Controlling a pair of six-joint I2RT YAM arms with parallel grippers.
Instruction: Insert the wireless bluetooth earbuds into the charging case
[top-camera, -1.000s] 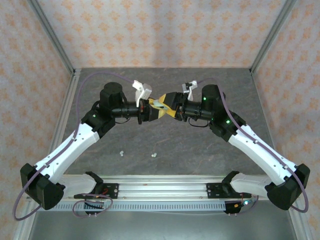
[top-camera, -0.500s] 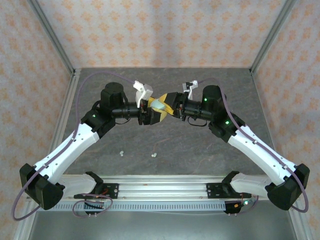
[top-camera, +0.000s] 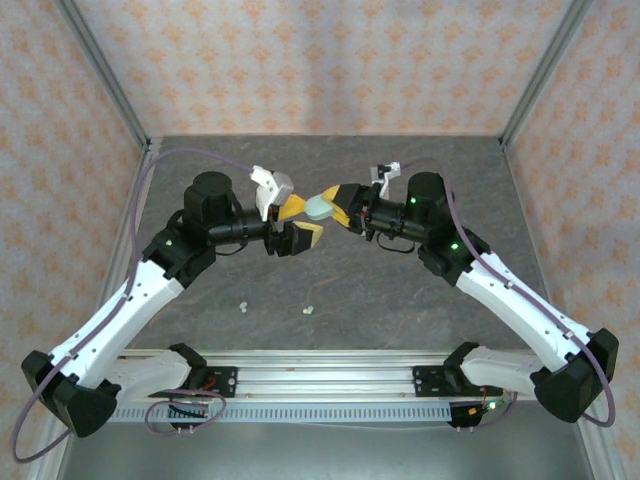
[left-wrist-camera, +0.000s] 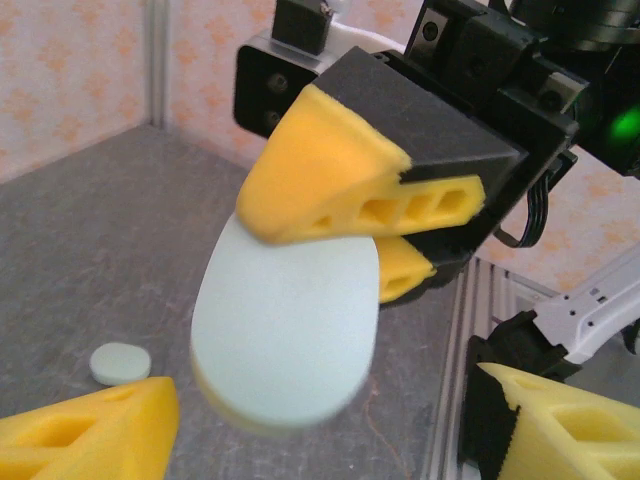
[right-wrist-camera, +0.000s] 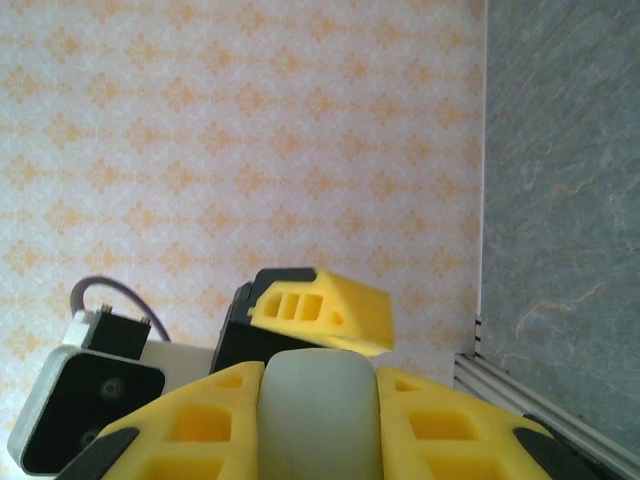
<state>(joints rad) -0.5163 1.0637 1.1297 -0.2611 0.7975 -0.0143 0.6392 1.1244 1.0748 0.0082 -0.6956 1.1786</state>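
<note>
The pale green oval charging case (top-camera: 319, 208) hangs in mid-air above the table's middle, with my right gripper (top-camera: 326, 207) shut on it. In the right wrist view the case (right-wrist-camera: 318, 410) sits squeezed between the two yellow fingers (right-wrist-camera: 190, 430). My left gripper (top-camera: 296, 222) stands open just left of the case, apart from it. From the left wrist the case (left-wrist-camera: 285, 330) looks closed, and my left fingertips (left-wrist-camera: 90, 425) flank it without touching. Two tiny white earbuds (top-camera: 243, 305) (top-camera: 308, 311) lie on the table nearer the front.
A small pale round piece (left-wrist-camera: 120, 362) rests on the grey table (top-camera: 380, 290) below the case. The aluminium rail (top-camera: 320, 365) runs along the front edge between the arm bases. Patterned walls close in the back and both sides.
My left gripper has opened, let go of the case and drawn back to the left. The right gripper has shut on the case and now carries it alone.
</note>
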